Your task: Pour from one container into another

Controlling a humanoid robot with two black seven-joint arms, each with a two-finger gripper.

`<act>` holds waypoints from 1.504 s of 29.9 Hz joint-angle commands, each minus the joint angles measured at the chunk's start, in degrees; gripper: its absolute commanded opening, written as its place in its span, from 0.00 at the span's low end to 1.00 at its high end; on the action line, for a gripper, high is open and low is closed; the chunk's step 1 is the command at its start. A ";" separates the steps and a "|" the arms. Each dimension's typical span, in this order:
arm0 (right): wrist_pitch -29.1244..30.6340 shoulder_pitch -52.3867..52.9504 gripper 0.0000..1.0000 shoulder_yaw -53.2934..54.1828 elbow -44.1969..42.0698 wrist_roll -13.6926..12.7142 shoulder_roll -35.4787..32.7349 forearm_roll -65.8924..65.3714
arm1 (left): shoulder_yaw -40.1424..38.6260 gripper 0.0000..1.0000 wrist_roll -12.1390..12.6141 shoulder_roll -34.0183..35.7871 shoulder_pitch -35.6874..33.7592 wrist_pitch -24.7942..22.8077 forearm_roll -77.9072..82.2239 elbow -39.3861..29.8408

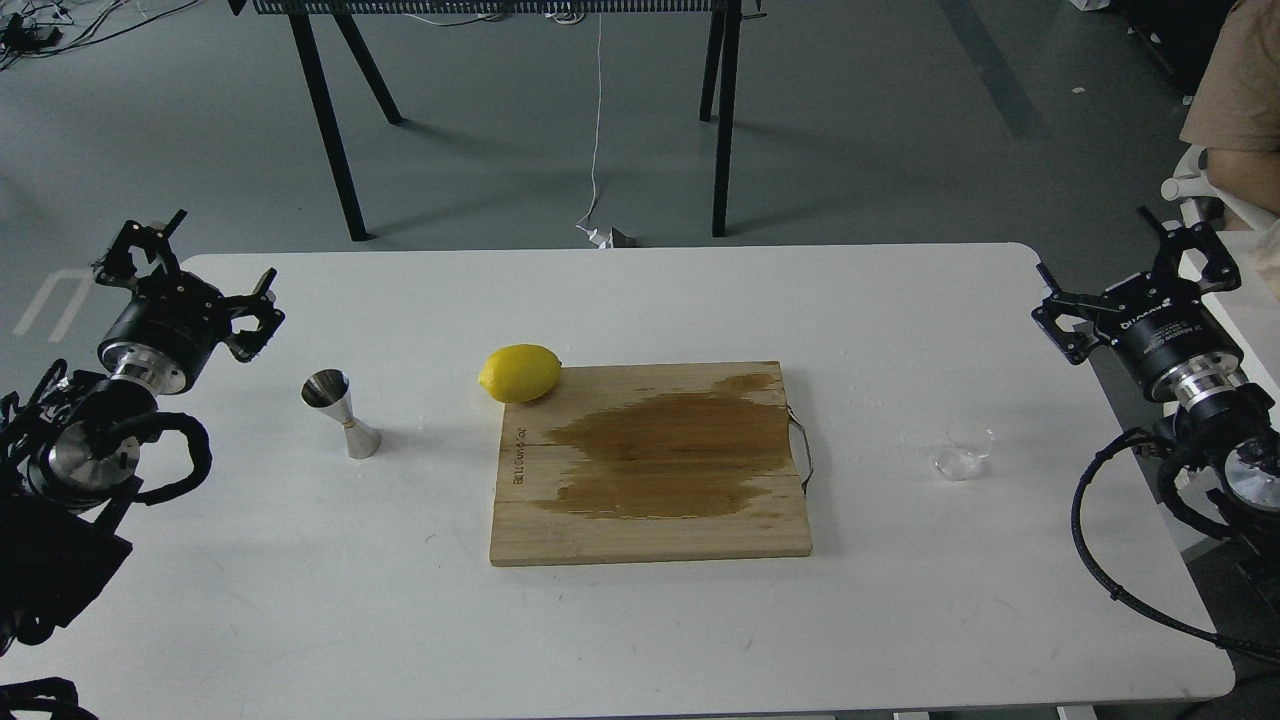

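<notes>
glass cup (966,449): one
steel jigger (341,413): one
lemon (520,373): one
wooden cutting board (650,520): one
surface (600,630): one
tools: two, left tool (190,262) and right tool (1135,262)

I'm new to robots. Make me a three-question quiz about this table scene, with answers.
1. True or false: the lemon sits partly on the wooden cutting board.
2. Which task item stands nearer the left claw? A) clear glass cup B) steel jigger
3. Fill in: the board's middle carries a dark ___ stain.

Key:
1. True; it rests at the board's far left corner.
2. B; the cup is nearer the right claw, and both claws are open, holding nothing.
3. Wet.
</notes>
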 commanded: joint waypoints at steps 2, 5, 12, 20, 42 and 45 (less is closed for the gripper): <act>0.00 0.12 1.00 -0.01 0.00 -0.07 0.01 -0.09 | -0.06 1.00 -0.01 -0.04 -0.10 0.00 -0.03 -0.06; 0.00 0.03 1.00 -0.19 -0.18 -0.07 0.01 -0.09 | -0.06 1.00 0.25 0.05 -0.71 0.00 -0.12 0.02; 0.00 0.03 1.00 -0.54 -0.53 0.02 0.01 -0.09 | 0.11 1.00 0.69 0.05 -0.54 0.00 -11.36 1.25; 0.00 -0.58 1.00 -0.63 -0.53 -0.07 0.01 -0.09 | 0.64 1.00 -6.23 -1.62 -3.08 0.00 -11.38 1.87; 0.00 -1.28 1.00 1.13 -0.09 0.20 0.01 0.09 | 2.49 1.00 -20.01 17.18 -8.72 0.00 39.29 -10.32; 0.00 -1.28 1.00 1.22 -0.09 0.28 0.01 0.09 | 2.66 1.00 -20.01 19.03 -8.45 0.00 53.10 -17.09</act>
